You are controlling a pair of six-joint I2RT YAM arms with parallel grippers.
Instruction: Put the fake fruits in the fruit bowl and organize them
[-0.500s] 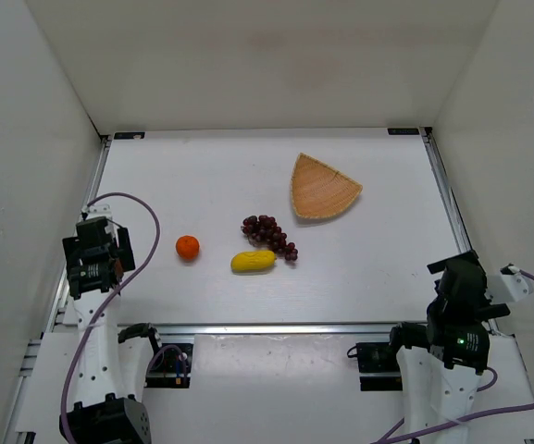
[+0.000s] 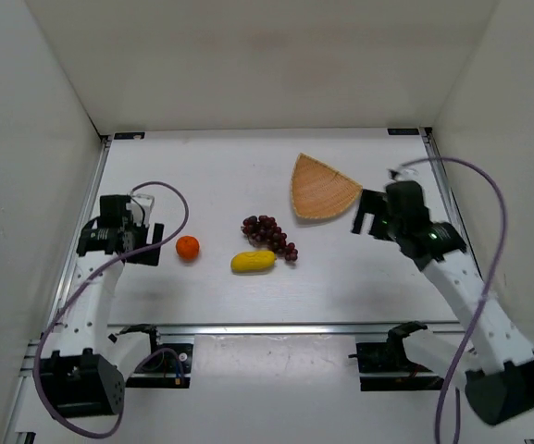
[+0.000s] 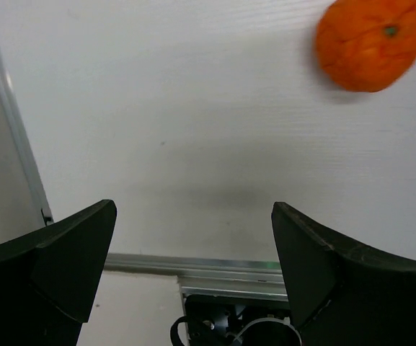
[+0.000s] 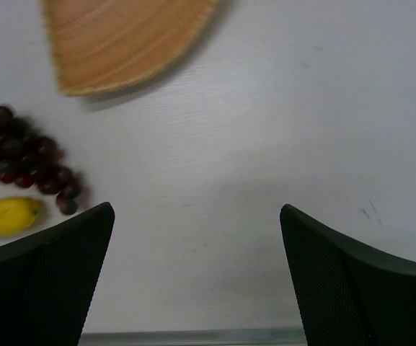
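Wooden fruit bowl (image 2: 322,190) is being left empty, with orange (image 2: 187,246), a long yellow item (image 2: 253,262) and grapes (image 2: 268,236) lying on the worktop (image 2: 202,176), and left pincer (image 3: 193,209) and right pincer (image 4: 197,209) being held apart.

The left end effector (image 3: 193,209) is seen with its two black fingers (image 3: 56,267) set wide apart at the bottom corners of the view, and nothing is held between them. A white surface (image 3: 179,108) is shown beneath and beyond them. A round orange (image 3: 372,43), dimpled and marked with a small green stem spot, is found at the upper right, lying on the surface and partly cut off by the top edge, well apart from both fingers. A silver metal rail (image 3: 215,270) is seen along the bottom, between the fingers, with a dark fixture and a looped cable (image 3: 186,333) below it. A thin grey strip (image 3: 13,130) is seen along the left side of the surface.
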